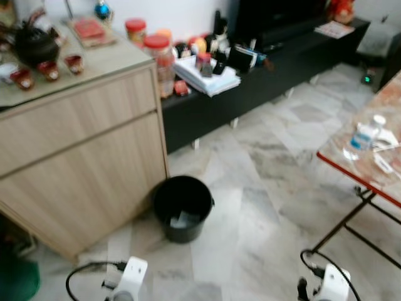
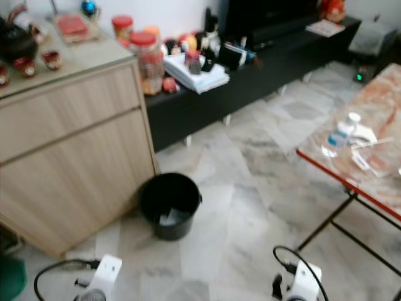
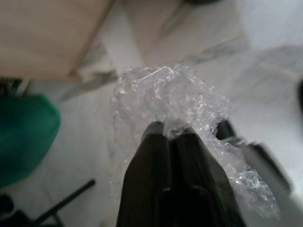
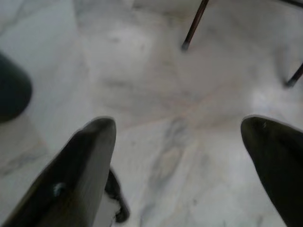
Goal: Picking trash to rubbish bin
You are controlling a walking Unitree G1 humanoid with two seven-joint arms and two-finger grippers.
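Nearest your camera, at 6 o'clock low in the head view, sit both wrists: the left arm (image 1: pixel 128 281) at about 7 o'clock with its black cable (image 1: pixel 88 271) looping off it, the right arm (image 1: pixel 331 283) at about 5 o'clock.

Left gripper (image 3: pixel 173 130): you see both black fingers pressed together in the left wrist view, pinching a crumpled wad of clear plastic wrap (image 3: pixel 170 97). The wrap bulges past the fingertips and trails down one side of them. Beneath it lie marble floor (image 3: pixel 265 71), a corner of wooden cabinet (image 3: pixel 47 33) and a green object (image 3: pixel 23 137).

Right gripper (image 4: pixel 177 130): fingers spread wide, nothing between them, over bare marble. Two dark bench legs (image 4: pixel 194 23) stand beyond the fingertips.

Black rubbish bin (image 1: pixel 182 207): upright on the floor at the centre of the head view, just beside the cabinet's (image 1: pixel 81 163) corner. Some pale scrap (image 1: pixel 183 220) lies at its bottom. The held wrap is well above the floor at 7 o'clock, apart from the bin.

At 3 o'clock you have a red-edged bench (image 1: pixel 351 172) carrying a clear water bottle (image 1: pixel 363 136) and papers. At 12 o'clock a low black shelf (image 1: pixel 276 69) holds jars, paper and small clutter; detail is blurred.
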